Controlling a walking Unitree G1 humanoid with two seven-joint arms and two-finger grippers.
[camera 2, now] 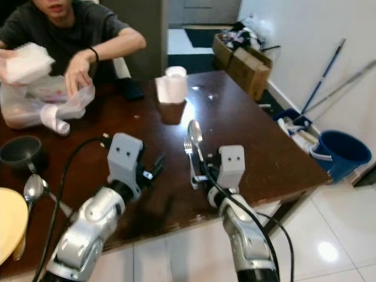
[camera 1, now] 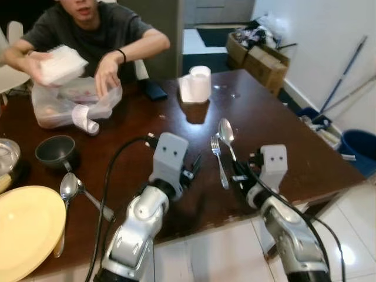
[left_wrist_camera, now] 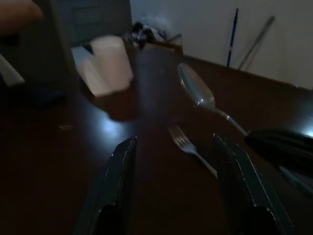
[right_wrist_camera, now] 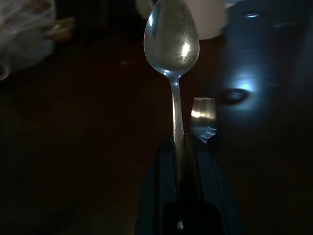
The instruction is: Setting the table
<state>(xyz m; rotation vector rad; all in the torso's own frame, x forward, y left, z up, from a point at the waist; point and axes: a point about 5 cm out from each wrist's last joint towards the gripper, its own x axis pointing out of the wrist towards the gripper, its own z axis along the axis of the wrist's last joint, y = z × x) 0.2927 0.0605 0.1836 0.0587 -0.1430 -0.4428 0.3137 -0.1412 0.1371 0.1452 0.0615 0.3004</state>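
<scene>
Fingers of my right gripper [right_wrist_camera: 178,147] are clamped on the handle of a spoon [right_wrist_camera: 171,36], its bowl pointing straight out beyond my fingertips. Those of my left gripper [left_wrist_camera: 176,181] stand apart with nothing between them, hovering low over the dark wooden table [camera 1: 276,126].

Largest first. The table runs under both my grippers. Across it, well beyond my fingers, a person [camera 1: 88,26] sits with a white packet [camera 1: 61,63] in one hand and a clear plastic bag [camera 1: 64,103] under the other. A yellow plate [camera 1: 26,232] lies far out to the side of my left gripper, a dark bowl [camera 1: 56,150] past it. A tissue roll [camera 1: 197,84] stands ahead of both grippers.

A fork [camera 1: 218,160] lies flat on the table just beside my right fingers, between the two grippers. A second spoon [camera 1: 69,188] rests against the plate's edge.
</scene>
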